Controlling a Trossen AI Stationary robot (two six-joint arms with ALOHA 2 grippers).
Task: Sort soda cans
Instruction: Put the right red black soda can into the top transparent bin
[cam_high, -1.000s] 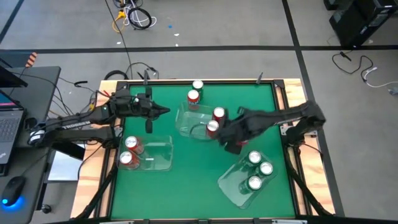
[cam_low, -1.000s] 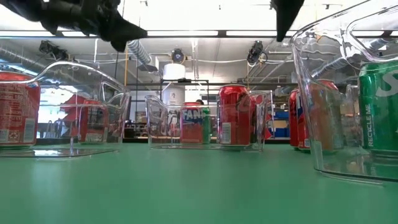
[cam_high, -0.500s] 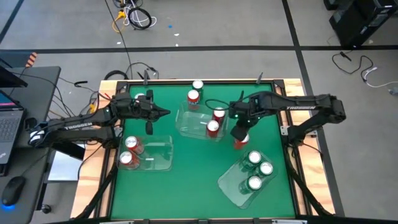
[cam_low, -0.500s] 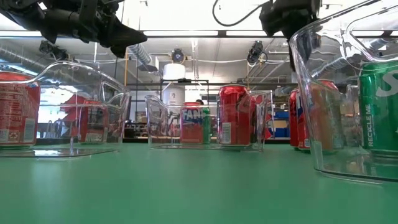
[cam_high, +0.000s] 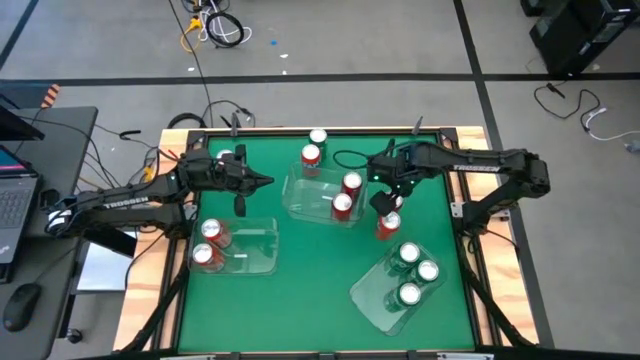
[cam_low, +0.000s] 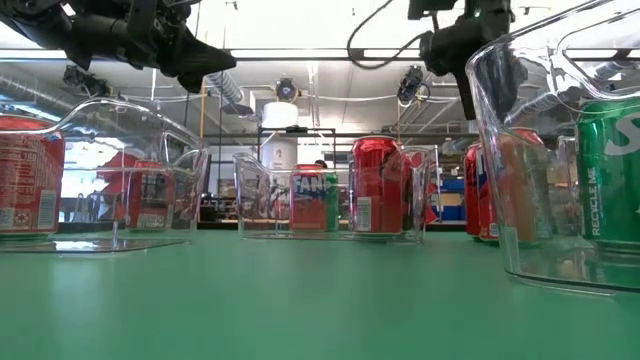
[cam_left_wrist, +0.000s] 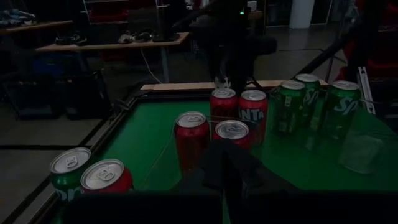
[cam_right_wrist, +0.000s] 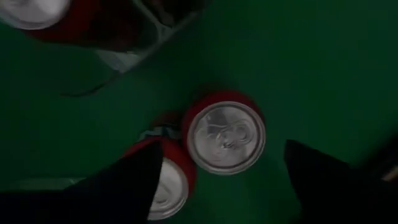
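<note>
Soda cans are spread all over the green table (cam_high: 300, 270). The right gripper (cam_high: 385, 200) hangs above a red-bodied can with a silver top (cam_high: 388, 225) that stands on the bare mat. The fingers (cam_right_wrist: 323, 180) are spread wide with nothing between them, and in the right wrist view that can (cam_right_wrist: 225, 137) sits right below the gap. The arm reaches in from the right edge, elbow bent, wrist pointing down.

Just beside the gripper, toward the table's middle, there's a clear plastic rectangular bin (cam_high: 300, 195) holding two red cans (cam_high: 347, 193). Past that bin, at the far edge, another red can (cam_high: 311, 155) and a green can with a silver top (cam_high: 318, 136) stand on the mat. On the near side of the gripper a second clear bin (cam_high: 372, 295) lies at an angle with three green cans (cam_high: 415, 270) inside.

The left gripper (cam_high: 262, 181) is well apart from all that, its arm stretched level from the left side, fingers pinched shut on nothing. Below it a third clear bin (cam_high: 255, 248) holds two more red cans (cam_high: 208, 243).
</note>
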